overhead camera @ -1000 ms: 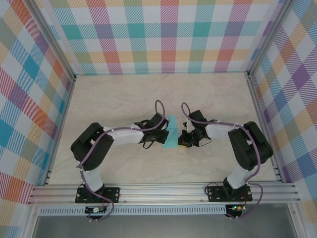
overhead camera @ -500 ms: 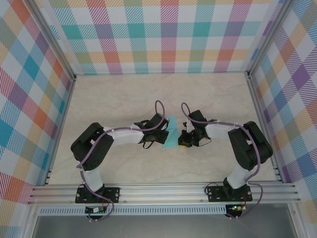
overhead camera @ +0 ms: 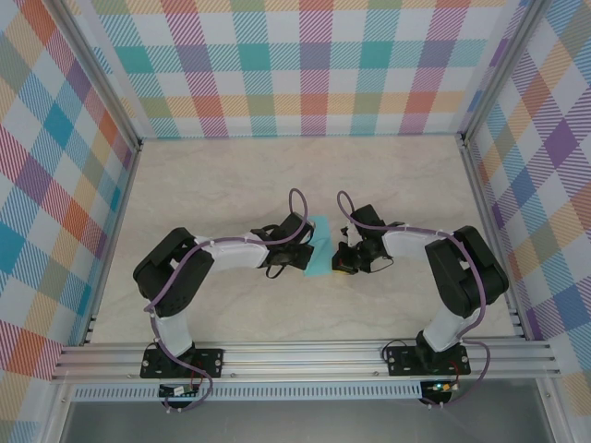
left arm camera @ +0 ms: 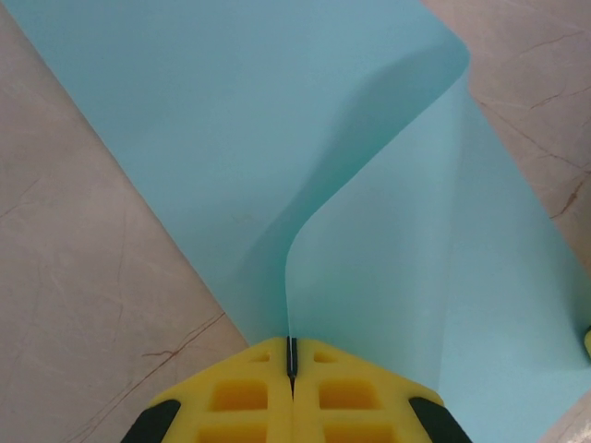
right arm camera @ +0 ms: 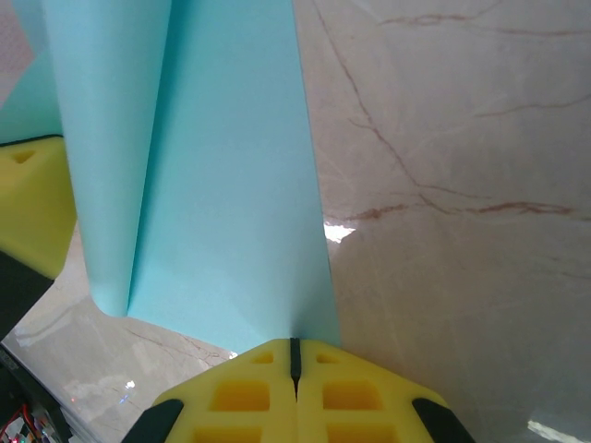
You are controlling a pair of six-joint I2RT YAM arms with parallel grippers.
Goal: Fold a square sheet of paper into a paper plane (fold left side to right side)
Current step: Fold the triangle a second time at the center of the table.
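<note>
Left pincer (left arm camera: 291,353) and right pincer (right arm camera: 295,354) each clamp an edge of the paper (overhead camera: 322,245), which curls up off the counter (overhead camera: 231,175) between them; thin, light and floppy, it seems best held by edges.

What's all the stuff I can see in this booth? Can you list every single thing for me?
square sheet of paper: one, turquoise, mid-table, curled over on itself between the two grippers
table: one, beige marble pattern, under everything
walls: three, pastel checked, left, back and right
metal rail: one, silver, near edge, carrying both arm bases
cables: two, purple, one looped along each arm
left arm: one, white and black, reaching in from the left
right arm: one, white and black, reaching in from the right
left gripper: one, yellow fingers, shut on the paper's edge
right gripper: one, yellow fingers, shut on the paper's edge
</note>
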